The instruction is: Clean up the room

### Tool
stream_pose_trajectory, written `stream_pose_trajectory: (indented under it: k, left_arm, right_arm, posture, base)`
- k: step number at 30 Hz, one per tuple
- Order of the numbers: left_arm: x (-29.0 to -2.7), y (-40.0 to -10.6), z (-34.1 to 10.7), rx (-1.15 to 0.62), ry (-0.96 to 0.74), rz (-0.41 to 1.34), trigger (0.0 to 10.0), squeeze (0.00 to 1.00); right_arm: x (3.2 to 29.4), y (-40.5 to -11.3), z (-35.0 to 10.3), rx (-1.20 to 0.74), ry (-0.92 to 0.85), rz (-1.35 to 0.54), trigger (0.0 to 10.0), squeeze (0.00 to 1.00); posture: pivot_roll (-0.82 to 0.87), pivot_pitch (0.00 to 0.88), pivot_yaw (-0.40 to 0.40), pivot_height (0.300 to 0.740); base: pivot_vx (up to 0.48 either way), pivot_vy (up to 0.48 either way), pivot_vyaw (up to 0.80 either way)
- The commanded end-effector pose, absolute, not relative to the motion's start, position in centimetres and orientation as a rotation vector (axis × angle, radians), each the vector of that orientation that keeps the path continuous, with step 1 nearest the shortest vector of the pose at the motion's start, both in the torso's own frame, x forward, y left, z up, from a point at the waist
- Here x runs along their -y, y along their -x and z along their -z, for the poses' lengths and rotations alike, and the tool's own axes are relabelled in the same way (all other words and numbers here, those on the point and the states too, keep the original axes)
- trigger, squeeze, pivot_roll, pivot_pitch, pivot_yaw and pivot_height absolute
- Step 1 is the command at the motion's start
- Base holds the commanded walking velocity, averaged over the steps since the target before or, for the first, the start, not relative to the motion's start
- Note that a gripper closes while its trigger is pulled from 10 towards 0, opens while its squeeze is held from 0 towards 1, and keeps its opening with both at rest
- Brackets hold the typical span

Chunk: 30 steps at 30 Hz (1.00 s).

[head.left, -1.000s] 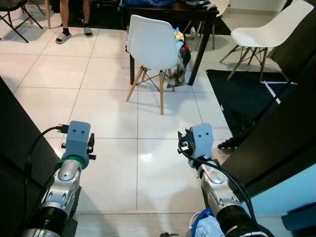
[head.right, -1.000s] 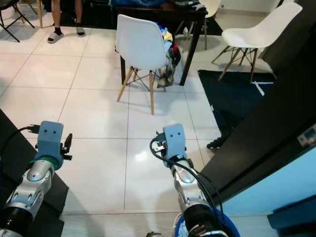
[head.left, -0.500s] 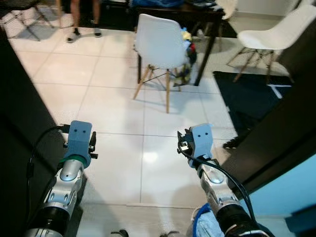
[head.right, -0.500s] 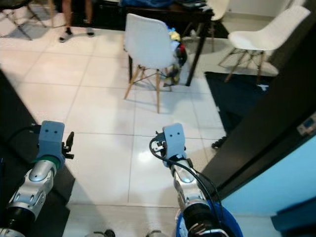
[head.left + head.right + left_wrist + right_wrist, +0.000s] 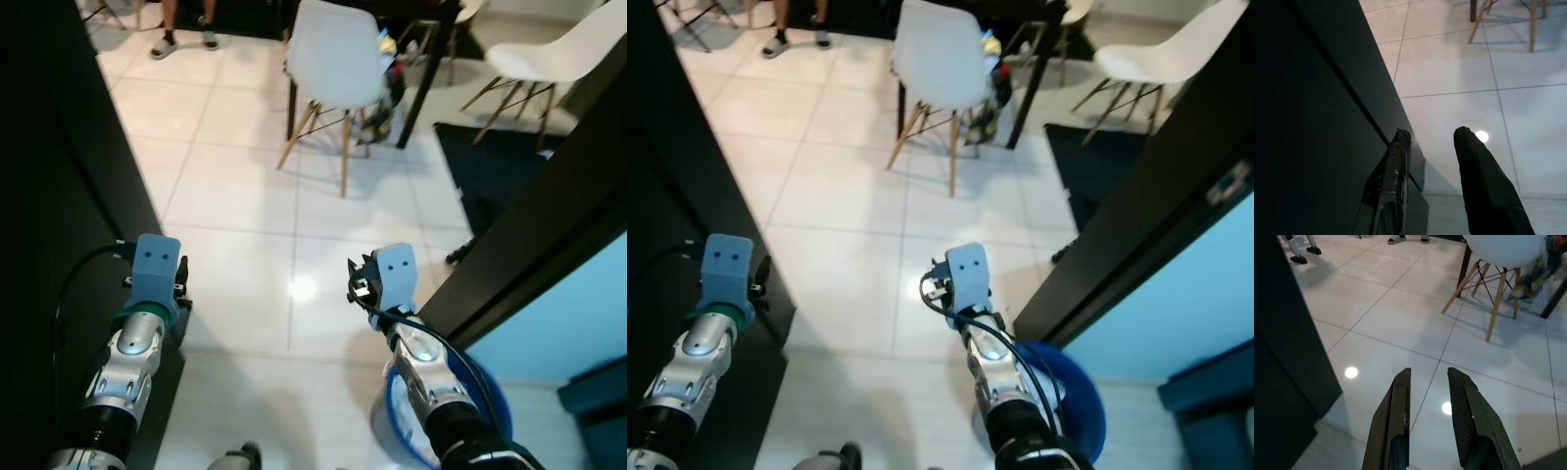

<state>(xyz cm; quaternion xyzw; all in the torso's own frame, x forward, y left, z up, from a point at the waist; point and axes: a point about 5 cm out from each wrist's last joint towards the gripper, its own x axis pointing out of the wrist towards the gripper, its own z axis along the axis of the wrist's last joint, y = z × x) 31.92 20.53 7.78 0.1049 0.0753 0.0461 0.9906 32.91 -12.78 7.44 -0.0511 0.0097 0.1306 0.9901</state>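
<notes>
1. The left claw (image 5: 1432,139) hangs empty over the tiled floor (image 5: 245,206), fingers parted, beside a black door (image 5: 1312,122).
2. The right claw (image 5: 1429,374) is empty, fingers slightly apart.
3. A white chair (image 5: 336,59) stands ahead, with clothes (image 5: 387,93) behind it.

Blue bucket (image 5: 1073,411): round, upright on floor, behind right jaws beside forearm. Colourful clothes (image 5: 384,98): bunched behind chair, well ahead of jaws.

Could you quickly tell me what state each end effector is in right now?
Left end effector: open, holding nothing.
Right end effector: open, holding nothing.
</notes>
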Motion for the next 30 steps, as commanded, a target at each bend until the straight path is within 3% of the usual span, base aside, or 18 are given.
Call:
stream_pose_trajectory:
  k: [1, 18, 30]
  left_arm:
    - [-20.44, -31.68, -7.26, -0.168, -0.213, -0.084, 10.0, 0.0]
    - [-20.35, -31.66, -7.2, -0.168, -0.213, -0.076, 10.0, 0.0]
    - [-19.74, -31.72, -7.05, -0.184, -0.194, -0.035, 10.0, 0.0]
  right_arm:
    - [12.95, -32.72, -7.06, -0.031, 0.099, -0.253, 10.0, 0.0]
    - [13.08, -32.76, -6.86, -0.036, 0.122, -0.228, 10.0, 0.0]
    - [13.31, -32.9, -6.86, -0.043, 0.106, -0.207, 10.0, 0.0]
  posture:
    - [0.05, 0.03, 0.031, 0.74]
    - [0.06, 0.036, 0.032, 0.74]
    - [0.06, 0.035, 0.033, 0.74]
  base:
    - [-0.401, 0.0, 0.0]
    - [-0.396, 0.0, 0.0]
    - [0.0, 0.0, -0.18]
